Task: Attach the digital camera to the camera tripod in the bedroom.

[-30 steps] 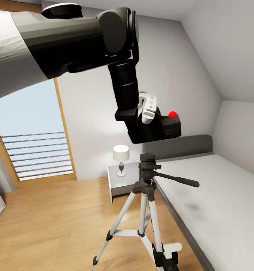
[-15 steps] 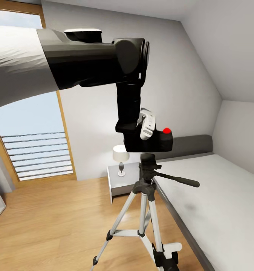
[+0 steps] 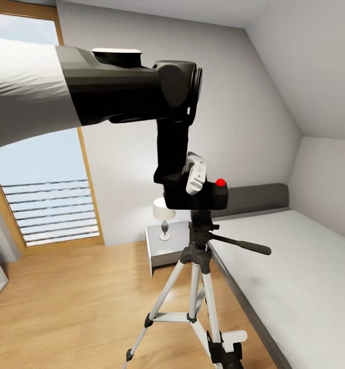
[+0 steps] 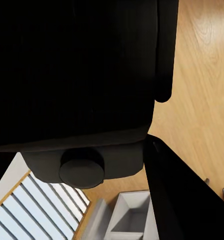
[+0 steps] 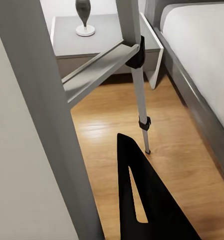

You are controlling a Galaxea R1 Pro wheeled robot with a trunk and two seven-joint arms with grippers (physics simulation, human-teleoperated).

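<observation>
Left gripper [image 3: 193, 177] comes lower than moment ago, fingers shut tight on digital camera [image 3: 206, 196]

Camera now level, sits right on top of camera tripod [image 3: 199, 256] head, touching or almost; before it hung higher and tipped

Means: nearly joined, small push down likely left

Right gripper [image 5: 141, 200] low by tripod leg; open or shut, cannot tell

Around: bed [image 3: 305, 266] close on right, nightstand [image 3: 165, 248] with lamp [image 3: 164, 215] behind, window [image 3: 39, 179] on left

Pan handle sticks out toward bed; nothing blocks top
</observation>
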